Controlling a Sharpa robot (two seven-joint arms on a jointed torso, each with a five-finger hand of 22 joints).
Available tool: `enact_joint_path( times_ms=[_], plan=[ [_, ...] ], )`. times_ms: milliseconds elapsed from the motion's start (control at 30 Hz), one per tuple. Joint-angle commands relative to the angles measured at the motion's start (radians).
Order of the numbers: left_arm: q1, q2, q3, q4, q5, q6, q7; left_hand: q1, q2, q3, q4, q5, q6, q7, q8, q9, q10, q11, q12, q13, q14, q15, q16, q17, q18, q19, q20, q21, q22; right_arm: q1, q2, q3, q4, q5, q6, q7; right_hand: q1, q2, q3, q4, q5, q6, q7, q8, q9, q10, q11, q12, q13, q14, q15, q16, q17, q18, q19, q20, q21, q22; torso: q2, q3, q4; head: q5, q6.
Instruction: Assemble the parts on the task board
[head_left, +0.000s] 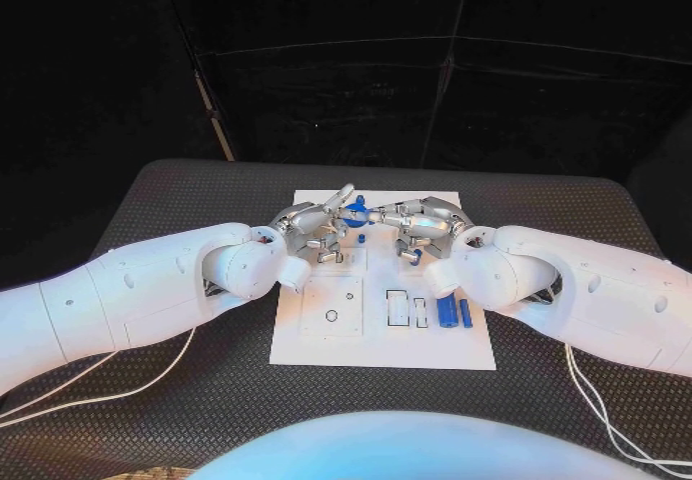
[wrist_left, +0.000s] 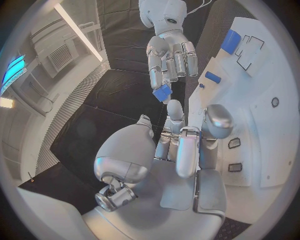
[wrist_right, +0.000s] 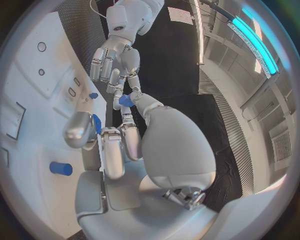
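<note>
We've got both hands meeting above the far half of the task board (head_left: 382, 355) on the worktop. Our left hand (head_left: 313, 232) and right hand (head_left: 414, 226) both seem to pinch one blue part (head_left: 356, 210) between them, probably mid-handover. More blue parts (head_left: 456, 311) lie by the board's slots.

We see the board (head_left: 384, 345) in the middle of the table (head_left: 173, 190). Above its far half the left hand (head_left: 310, 232) and the right hand (head_left: 418, 228) meet, with a part (head_left: 355, 210) between them. Near the board's right edge lies another part (head_left: 463, 312).
</note>
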Motion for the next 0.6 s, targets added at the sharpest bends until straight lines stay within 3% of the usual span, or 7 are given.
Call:
enact_joint_path(
  times_ms=[33,300,600],
  plan=[
    [0.001,-0.002,0.001,0.0,-0.006,-0.015,-0.013,-0.009,0.001,-0.007,-0.001,-0.003,0.004,0.002,0.0,0.0,-0.002,0.004,0.003,-0.001,0.076,-0.003,0.0,0.171,-0.008,0.001,0.001,-0.001,-0.001,0.002,-0.002,0.001,-0.001,0.011,0.015,0.015,0.002,0.011,-0.004,0.0,0.005,0.025,-0.015,0.04,0.046,0.0,0.007,0.002,0.061,0.1,0.003,0.004,0.247,0.004,-0.001,0.004,0.002,-0.002,0.0,-0.0002,0.0004,-0.002,0.0],
    [0.001,-0.006,0.001,0.001,-0.006,-0.011,-0.018,-0.009,0.001,-0.007,-0.002,-0.003,0.004,0.002,0.0,0.0,-0.002,0.004,0.004,0.0,0.076,-0.003,0.0,0.171,-0.008,0.001,0.001,0.0,0.0,0.002,-0.003,0.001,-0.007,0.011,0.016,0.017,0.002,0.011,-0.004,-0.001,0.005,0.025,-0.015,0.04,0.046,-0.001,0.007,0.002,0.061,0.1,0.003,0.004,0.247,0.004,-0.001,0.004,0.002,-0.002,0.001,-0.0006,0.001,-0.003,-0.001],
    [0.001,-0.003,0.001,0.008,-0.017,0.047,-0.05,-0.008,0.002,-0.009,-0.003,-0.003,0.006,0.001,0.002,0.0,-0.002,0.004,0.005,0.002,0.077,-0.003,0.001,0.173,-0.008,0.002,0.001,0.002,0.001,0.002,0.001,0.001,-0.011,0.009,0.021,0.018,0.003,0.012,-0.004,-0.001,0.006,0.024,-0.015,0.04,0.046,-0.001,0.007,0.002,0.061,0.1,0.003,0.004,0.247,0.004,-0.001,0.004,0.001,-0.003,0.001,-0.001,0.0006,0.0,-0.008]
  ],
)
